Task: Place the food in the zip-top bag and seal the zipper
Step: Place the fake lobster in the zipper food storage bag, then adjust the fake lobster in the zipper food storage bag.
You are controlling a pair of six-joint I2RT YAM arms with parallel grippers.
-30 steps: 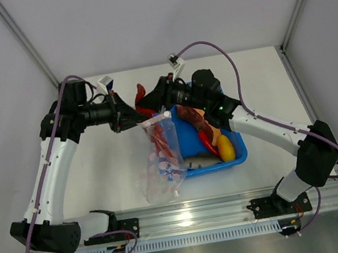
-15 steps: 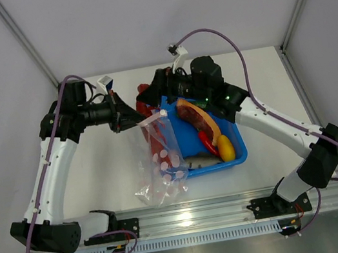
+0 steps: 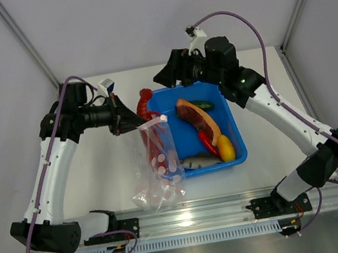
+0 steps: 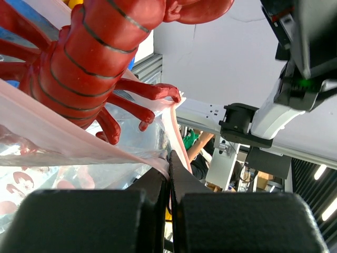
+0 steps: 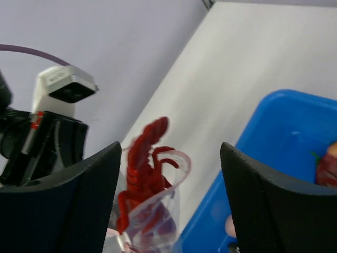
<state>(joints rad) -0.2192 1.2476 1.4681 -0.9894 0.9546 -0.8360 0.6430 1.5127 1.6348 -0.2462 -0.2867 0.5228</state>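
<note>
Zip-top bag (image 3: pixel 161 167) is held up by its mouth in the clamped left gripper (image 3: pixel 130 121), left of the blue tub (image 3: pixel 239 151), a red lobster (image 3: pixel 145 100) poking out. Steak (image 3: pixel 192 115), yellow pepper (image 3: pixel 226 149) and fish (image 3: pixel 200 160) lie in the tub (filling is judged underway). At the left wrist, crinkly clear film is seen pinched between the pads (image 4: pixel 84 221), beside the glossy, ribbed lobster. At the right wrist, the right gripper (image 5: pixel 167 158) is seen empty, fingers (image 5: pixel 73 211) spread wide; another piece should be fetched next.

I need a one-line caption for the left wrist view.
Left claw pinches the bag at its mouth; red toy lobster sticks out.
</note>
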